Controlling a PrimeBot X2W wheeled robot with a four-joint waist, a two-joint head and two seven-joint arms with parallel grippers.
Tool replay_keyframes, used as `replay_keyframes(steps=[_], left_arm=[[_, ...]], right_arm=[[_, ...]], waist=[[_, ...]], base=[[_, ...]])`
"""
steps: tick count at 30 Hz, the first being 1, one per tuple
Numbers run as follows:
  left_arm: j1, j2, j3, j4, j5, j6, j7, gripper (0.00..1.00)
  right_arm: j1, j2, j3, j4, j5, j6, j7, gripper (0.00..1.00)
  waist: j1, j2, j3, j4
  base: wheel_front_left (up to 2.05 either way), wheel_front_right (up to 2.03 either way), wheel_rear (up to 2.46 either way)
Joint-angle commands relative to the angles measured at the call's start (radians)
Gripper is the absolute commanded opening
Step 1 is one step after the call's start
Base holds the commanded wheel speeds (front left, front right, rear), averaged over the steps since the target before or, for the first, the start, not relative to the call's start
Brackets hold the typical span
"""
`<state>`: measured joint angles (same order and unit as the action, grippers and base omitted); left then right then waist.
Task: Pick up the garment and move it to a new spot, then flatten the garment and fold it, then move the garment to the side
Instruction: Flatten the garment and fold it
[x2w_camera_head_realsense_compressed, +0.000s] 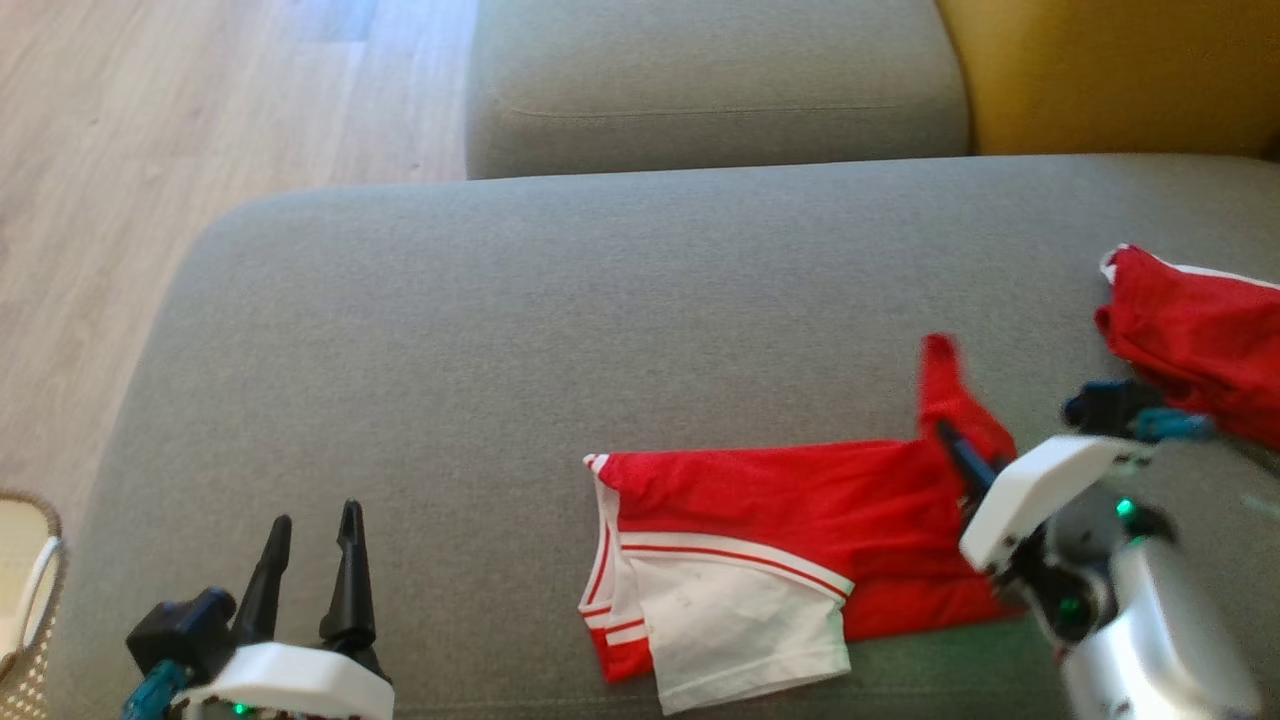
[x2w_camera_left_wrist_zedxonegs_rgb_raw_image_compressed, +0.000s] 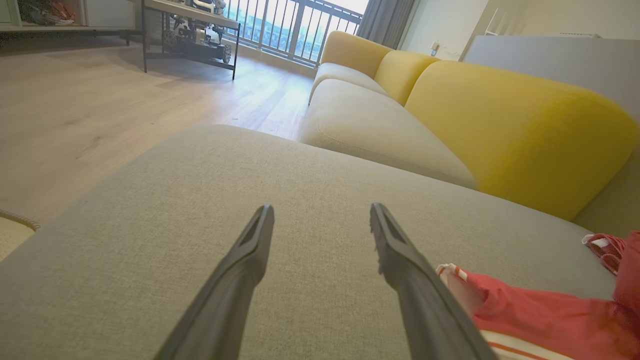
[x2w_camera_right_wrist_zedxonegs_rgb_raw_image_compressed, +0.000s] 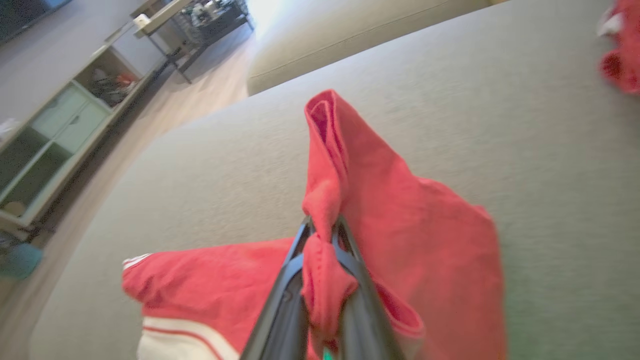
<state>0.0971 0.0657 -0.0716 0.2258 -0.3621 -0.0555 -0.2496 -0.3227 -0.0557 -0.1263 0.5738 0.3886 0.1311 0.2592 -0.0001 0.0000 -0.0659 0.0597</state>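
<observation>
Garment (x2w_camera_head_realsense_compressed: 760, 520), red with white striped panels, lies mostly flat on the grey cushion (x2w_camera_head_realsense_compressed: 500, 330), toward its near right. Its right end is bunched and raised, pinched between the closed fingers of the right gripper (x2w_camera_right_wrist_zedxonegs_rgb_raw_image_compressed: 320, 225). The left gripper (x2w_camera_head_realsense_compressed: 312, 530) hovers over the cushion's near left, fingers spread wide, well apart from the garment. Another red cloth (x2w_camera_head_realsense_compressed: 1200, 330) lies at the cushion's right edge. A basket (x2w_camera_head_realsense_compressed: 30, 560) stands on the wooden floor (x2w_camera_head_realsense_compressed: 150, 150) at left.
</observation>
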Motion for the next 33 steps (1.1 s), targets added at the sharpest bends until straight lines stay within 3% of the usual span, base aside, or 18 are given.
replay_keyframes(steps=[1, 6, 11, 23, 28, 33], left_arm=[[-0.037, 0.002, 0.043, -0.036, 0.013, -0.006, -0.012, 1.0], [-0.036, -0.001, 0.046, -0.036, 0.018, -0.009, -0.012, 1.0], [-0.029, -0.004, 0.042, -0.027, 0.018, -0.007, -0.012, 1.0], [-0.028, -0.008, 0.021, -0.011, 0.018, -0.006, -0.012, 1.0], [-0.029, -0.009, 0.017, -0.011, 0.017, -0.004, -0.012, 1.0], [-0.031, -0.01, 0.017, -0.01, 0.014, -0.003, -0.012, 1.0]], right_arm=[[-0.005, 0.005, 0.062, -0.078, 0.059, 0.0, 0.019, 0.0], [0.085, 0.005, 0.184, -0.204, 0.247, 0.0, 0.061, 0.0], [0.137, 0.005, 0.305, -0.217, 0.366, 0.0, 0.033, 0.0], [0.099, 0.005, 0.535, -0.059, 0.555, 0.0, -0.155, 0.0], [0.036, 0.005, 0.596, 0.038, 0.585, 0.0, -0.266, 0.0], [0.002, 0.005, 0.633, 0.093, 0.62, 0.0, -0.308, 0.0]], waist=[[0.0001, 0.0, -0.001, 0.013], [0.0001, 0.0, -0.004, 0.047], [0.0001, 0.0, -0.003, 0.083], [0.0001, 0.0, 0.0, 0.172], [0.0001, 0.0, 0.015, 0.192], [0.0001, 0.0, 0.023, 0.195]], base=[[0.0, 0.0, 0.0], [0.0, 0.0, 0.0], [0.0, 0.0, 0.0], [0.0, 0.0, 0.0], [0.0, 0.0, 0.0], [0.0, 0.0, 0.0]])
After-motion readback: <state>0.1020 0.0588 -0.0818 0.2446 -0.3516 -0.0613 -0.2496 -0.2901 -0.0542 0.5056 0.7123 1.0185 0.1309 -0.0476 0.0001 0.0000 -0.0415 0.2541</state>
